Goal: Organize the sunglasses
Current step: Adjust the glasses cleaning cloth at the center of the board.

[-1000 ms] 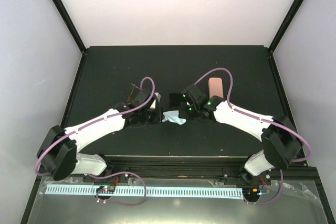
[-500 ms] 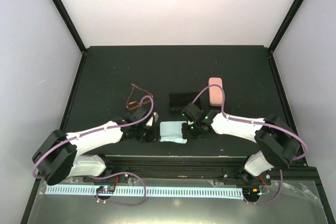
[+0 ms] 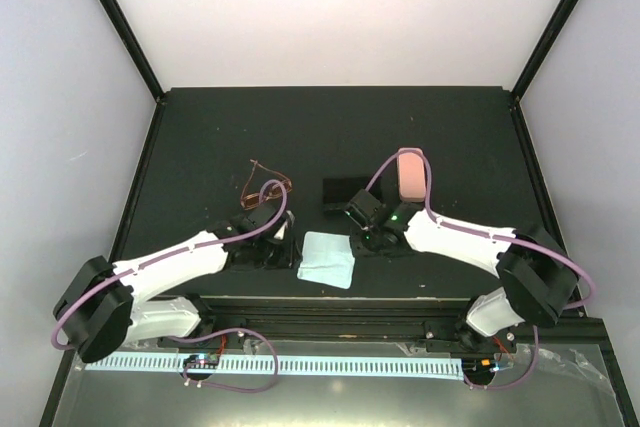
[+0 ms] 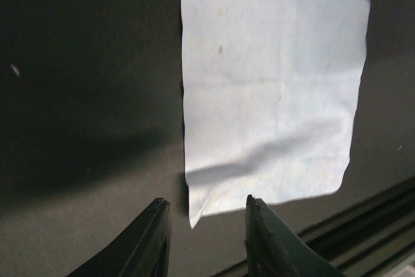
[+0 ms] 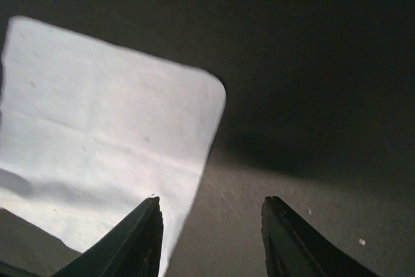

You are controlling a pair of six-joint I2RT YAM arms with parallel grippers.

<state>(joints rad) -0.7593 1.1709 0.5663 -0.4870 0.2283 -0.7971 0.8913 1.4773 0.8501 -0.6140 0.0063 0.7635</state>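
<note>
One pair of amber-brown sunglasses (image 3: 262, 187), thin-framed, lay beyond the pale blue cloth (image 3: 328, 259) and to its left, apart from it and outside both sets of jaws. No second pair was visible. The single cloth was a flat, soft square with rounded corners and faint fold creases, on the matte black table (image 3: 200, 137). The left gripper (image 4: 206, 202) sat at the cloth's left corner, jaws apart and empty. The right gripper (image 5: 211, 200) sat just right of the cloth, jaws spread and empty. Two oblong cases lay beyond the cloth: one black case (image 3: 345, 190) and, farther right, one pink case (image 3: 410, 175).
</note>
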